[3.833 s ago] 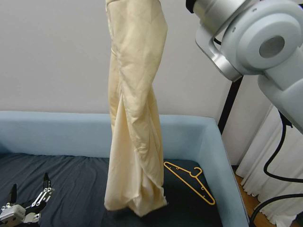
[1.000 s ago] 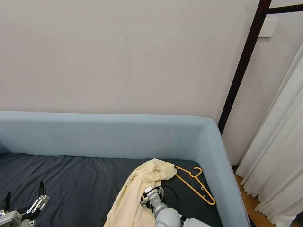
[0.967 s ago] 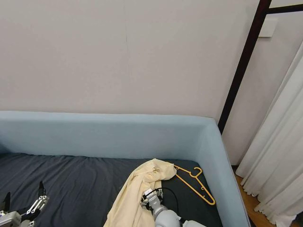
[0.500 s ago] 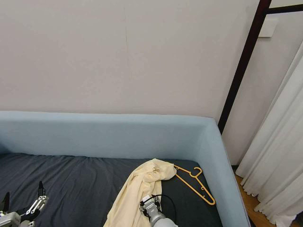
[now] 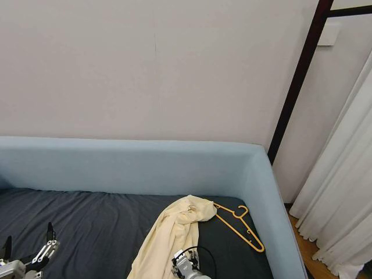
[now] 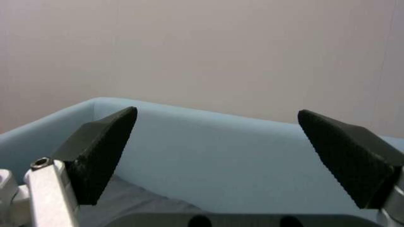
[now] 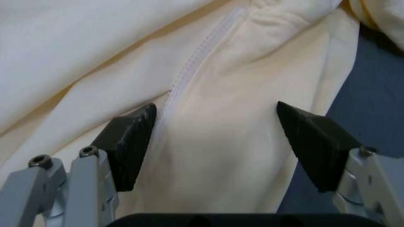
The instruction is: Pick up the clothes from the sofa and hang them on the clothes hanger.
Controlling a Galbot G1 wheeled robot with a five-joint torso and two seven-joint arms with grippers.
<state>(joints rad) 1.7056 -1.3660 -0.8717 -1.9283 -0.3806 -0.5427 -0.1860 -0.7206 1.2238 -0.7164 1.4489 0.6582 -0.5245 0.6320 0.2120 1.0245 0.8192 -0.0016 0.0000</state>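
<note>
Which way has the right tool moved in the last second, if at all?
Yes. The right tool has drawn back toward the robot, away from the orange hanger, which stays put on the sofa.

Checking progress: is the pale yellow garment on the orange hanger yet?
No, the pale yellow cloth garment lies crumpled on the dark sofa seat, against the flat-lying orange plastic hanger.

A crumpled cream-yellow garment [image 5: 173,232] lies on the dark seat of the pale blue sofa [image 5: 116,163], near its right end. The orange hanger [image 5: 235,223] lies flat, touching the garment's far edge.
</note>
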